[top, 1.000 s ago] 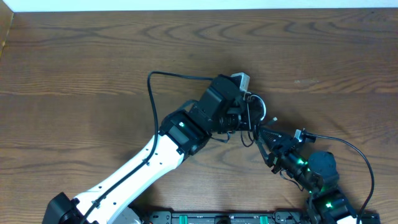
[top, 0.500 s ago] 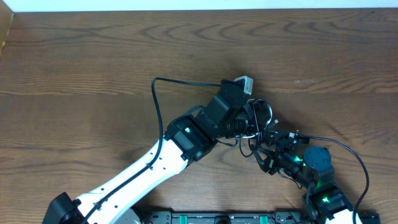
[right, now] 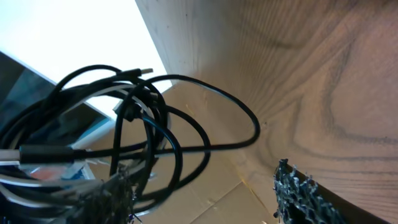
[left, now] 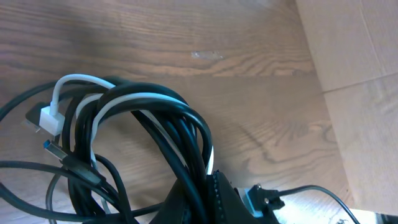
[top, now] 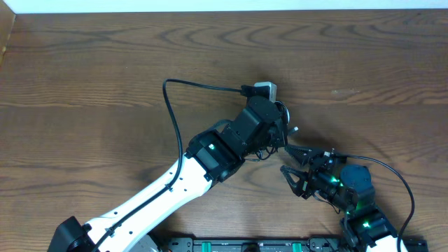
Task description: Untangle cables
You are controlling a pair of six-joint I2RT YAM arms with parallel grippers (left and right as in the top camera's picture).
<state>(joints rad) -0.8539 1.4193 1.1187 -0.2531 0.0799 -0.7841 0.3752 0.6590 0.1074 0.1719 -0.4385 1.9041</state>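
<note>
The right claw (top: 294,170) has widened and backed off the cables (left: 149,118); it now gapes empty just beside them. The left claw (left: 202,196) stays clamped on them over the bench (top: 105,70). Better to pinch the white plug (left: 48,118) alone and draw outward slowly.

cables (left: 180,149) bunched mid-table, table (top: 84,70) bare left

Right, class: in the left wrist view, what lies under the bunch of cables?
Bare wooden table shows beneath the cables and through their loops. The left gripper covers the bunch's lower end, so what lies under there is hidden.
</note>
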